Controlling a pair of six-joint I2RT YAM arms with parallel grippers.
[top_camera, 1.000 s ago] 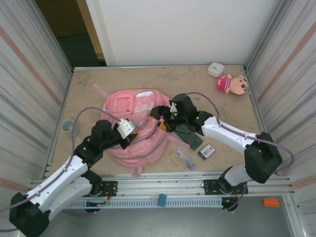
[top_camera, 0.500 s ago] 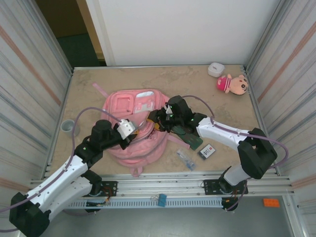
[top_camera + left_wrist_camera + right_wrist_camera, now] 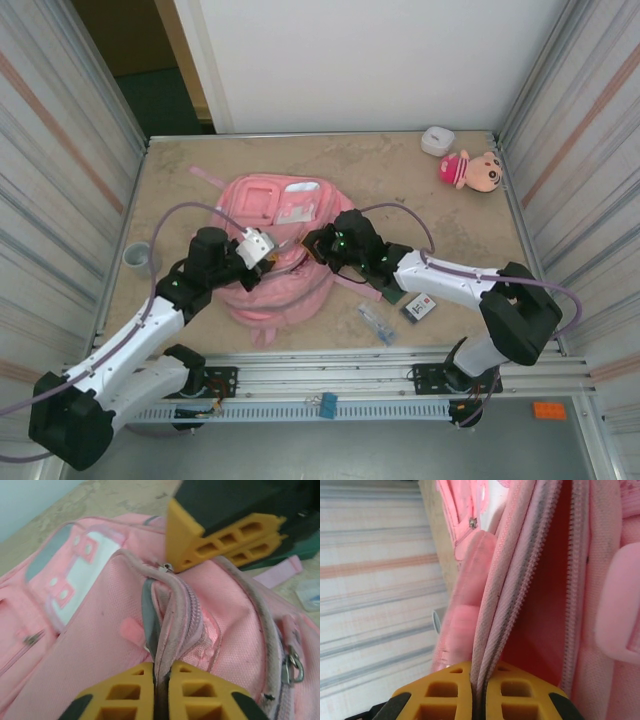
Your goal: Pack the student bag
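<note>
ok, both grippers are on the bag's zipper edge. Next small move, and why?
Probably draw the two grips apart to widen the mouth. The left gripper and right gripper are both shut on zipper edges of the student bag, the opening is a narrow slit, and the card lies outside.

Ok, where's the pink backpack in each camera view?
Top external: student bag left of centre, between left gripper and right gripper.
Left wrist: bag centre, its zipper running up from bottom.
Right wrist: same zipper rising diagonally from bottom centre.
Shared landmark: that zipper.
</note>
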